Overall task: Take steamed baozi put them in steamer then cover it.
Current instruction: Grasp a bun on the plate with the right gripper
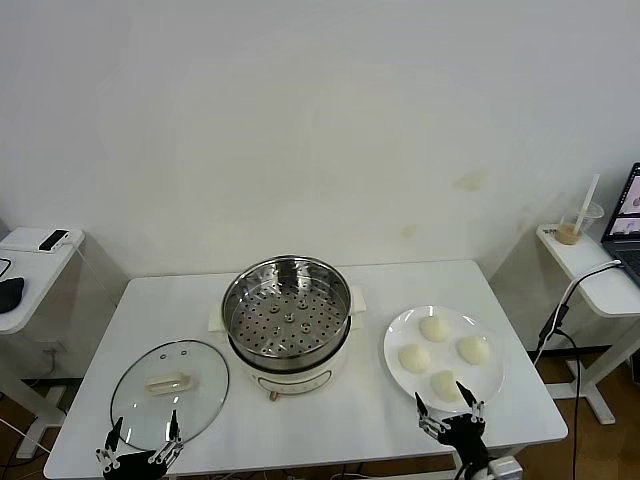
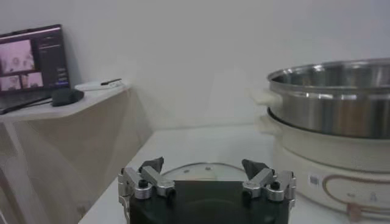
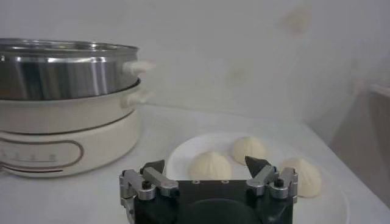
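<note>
White table (image 1: 350, 420) holds four baozi (image 1: 434, 328); one steamer (image 1: 287, 310); one cover (image 1: 170, 391); both hands spread.

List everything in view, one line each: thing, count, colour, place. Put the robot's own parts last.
steamed baozi: four, cream-white, on the plate, right of the steamer.
plate: one, white, right part of the table.
steamer: one, shiny steel basket on a white cooker base, table centre, empty.
cover: one, clear glass with a cream handle, flat on the table left of the steamer.
table: one, white, before the robot.
side tables: two, white, one at each edge of the head view.
laptop: one, dark, on the right side table.
cup with straw: one, clear, same side table.
left gripper: one, black, open, near edge by the cover.
right gripper: one, black, open, near edge by the plate.
</note>
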